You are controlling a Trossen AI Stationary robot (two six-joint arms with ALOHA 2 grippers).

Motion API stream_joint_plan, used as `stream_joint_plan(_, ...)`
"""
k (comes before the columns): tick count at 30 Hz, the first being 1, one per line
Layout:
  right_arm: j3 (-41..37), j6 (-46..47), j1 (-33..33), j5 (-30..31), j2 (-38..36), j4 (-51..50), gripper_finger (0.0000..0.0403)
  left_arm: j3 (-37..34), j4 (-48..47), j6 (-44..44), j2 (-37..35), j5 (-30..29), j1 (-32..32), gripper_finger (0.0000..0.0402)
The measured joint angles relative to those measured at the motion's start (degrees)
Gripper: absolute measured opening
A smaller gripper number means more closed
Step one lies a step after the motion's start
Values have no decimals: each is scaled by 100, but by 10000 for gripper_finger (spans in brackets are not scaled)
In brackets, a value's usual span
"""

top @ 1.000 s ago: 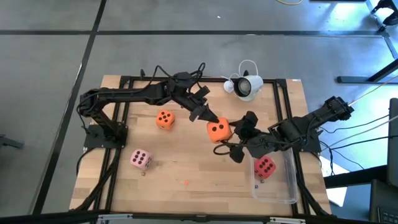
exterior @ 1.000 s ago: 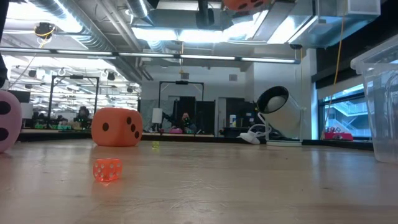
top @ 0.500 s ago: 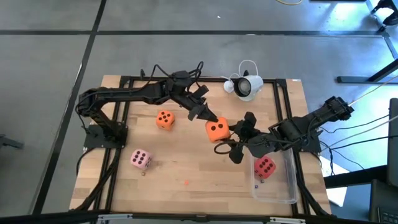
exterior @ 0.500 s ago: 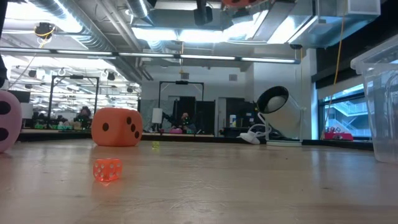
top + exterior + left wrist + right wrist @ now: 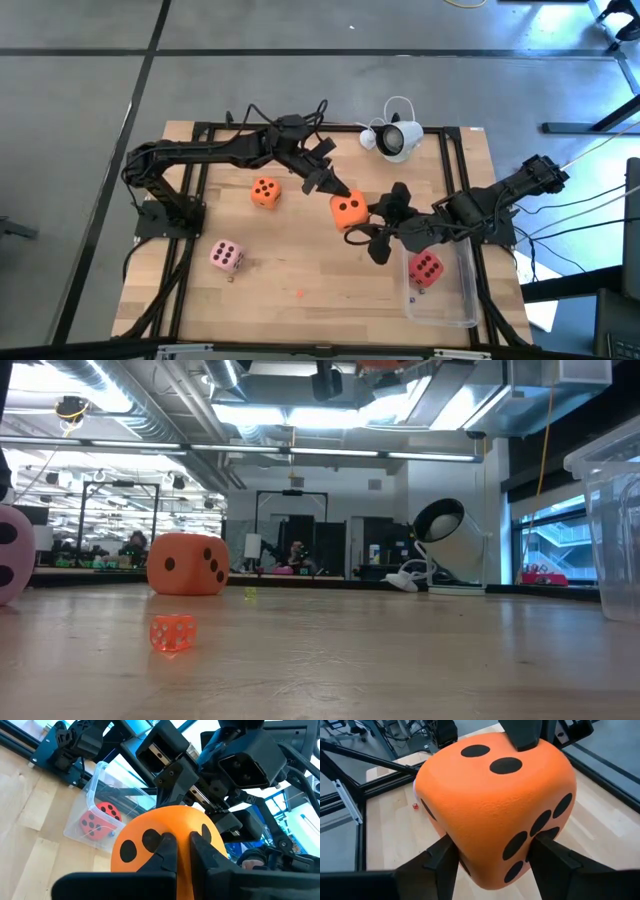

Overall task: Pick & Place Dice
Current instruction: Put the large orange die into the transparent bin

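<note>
My left gripper (image 5: 333, 192) is shut on an orange die (image 5: 348, 210) held above the middle of the table. My right gripper (image 5: 374, 226) is open, and its fingers stand on either side of that die's lower part (image 5: 495, 820). A second orange die (image 5: 265, 191) and a pale pink die (image 5: 227, 256) rest on the table at the left. A red die (image 5: 427, 267) lies inside a clear container (image 5: 446, 305) at the right. My left gripper pinches the orange die at its upper edge (image 5: 520, 744), beside the two-pip face, between fingers (image 5: 167, 847) that are almost together. It comes slanting down from the table's far left. The die is lifted clear of the table. My right gripper's fingers (image 5: 547, 857) flank the die's lower sides; I cannot tell whether they touch it.
A white lamp-like device (image 5: 396, 139) with a cable stands at the far edge. A tiny clear orange die (image 5: 172, 633) lies near the front edge. Black frame rails run along the table's left and right sides. Bare wood lies between the pink die and the container.
My left gripper has stayed still with the orange die, which shows less at the top of the low view than before.
</note>
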Motion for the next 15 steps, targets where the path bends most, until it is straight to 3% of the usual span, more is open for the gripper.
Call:
stream_joint_plan(8,0,249,-2,-116,2,9,198,0,22,29,5,-2,-2,15)
stream_joint_plan(15,0,343,-2,-162,7,102,181,2,120,2,9,24,-2,97)
